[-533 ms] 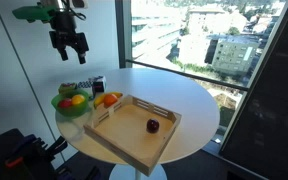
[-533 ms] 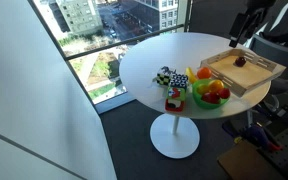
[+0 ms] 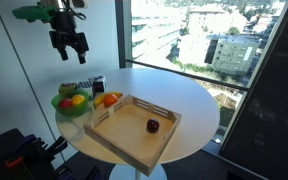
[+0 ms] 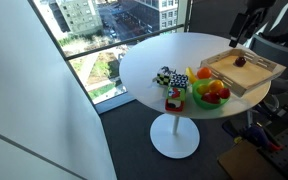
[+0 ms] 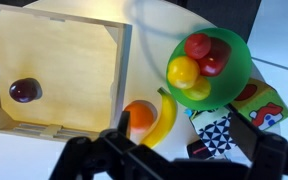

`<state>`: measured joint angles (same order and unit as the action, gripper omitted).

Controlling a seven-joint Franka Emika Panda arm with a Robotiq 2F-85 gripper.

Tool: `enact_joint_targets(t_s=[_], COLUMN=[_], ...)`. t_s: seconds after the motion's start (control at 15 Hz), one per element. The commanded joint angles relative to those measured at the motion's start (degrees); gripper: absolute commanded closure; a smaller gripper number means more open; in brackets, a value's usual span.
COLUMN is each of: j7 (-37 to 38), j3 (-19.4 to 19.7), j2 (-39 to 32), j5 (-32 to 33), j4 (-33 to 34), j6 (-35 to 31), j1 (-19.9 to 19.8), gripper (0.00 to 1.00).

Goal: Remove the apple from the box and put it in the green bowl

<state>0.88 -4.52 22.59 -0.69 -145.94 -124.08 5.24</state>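
Observation:
The dark red apple [image 3: 153, 125] lies alone in the light wooden box [image 3: 124, 138] on the round white table; it also shows in the wrist view [image 5: 24, 91] at the box's left side [image 5: 74, 40] and in an exterior view [image 4: 241, 61]. The green bowl [image 3: 64, 111] holds several red, yellow and orange fruits and stands beside the box; the wrist view shows it [image 5: 234, 80] too. My gripper [image 3: 69, 49] hangs high above the table, over the bowl side, open and empty; its fingers frame the wrist view bottom [image 5: 184, 160].
An orange [image 5: 139, 118] and a banana [image 5: 165, 118] lie between box and bowl. Small patterned boxes [image 5: 224, 125] stand near the bowl. A large window lies behind the table; black equipment [image 3: 14, 155] stands below the table edge.

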Motion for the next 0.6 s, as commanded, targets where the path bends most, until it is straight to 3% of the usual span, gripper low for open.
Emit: enact_joint_targets(t_s=[0.0,0.53], j7=[0.0,-0.3], j3=[-0.1,1.2], j2=[0.0,-0.7], j5=[0.0,-0.7], j4=[0.1,1.3], j6=[0.1,0.3], j1=[-0.1,-0.9], gripper=[0.00,0.00])
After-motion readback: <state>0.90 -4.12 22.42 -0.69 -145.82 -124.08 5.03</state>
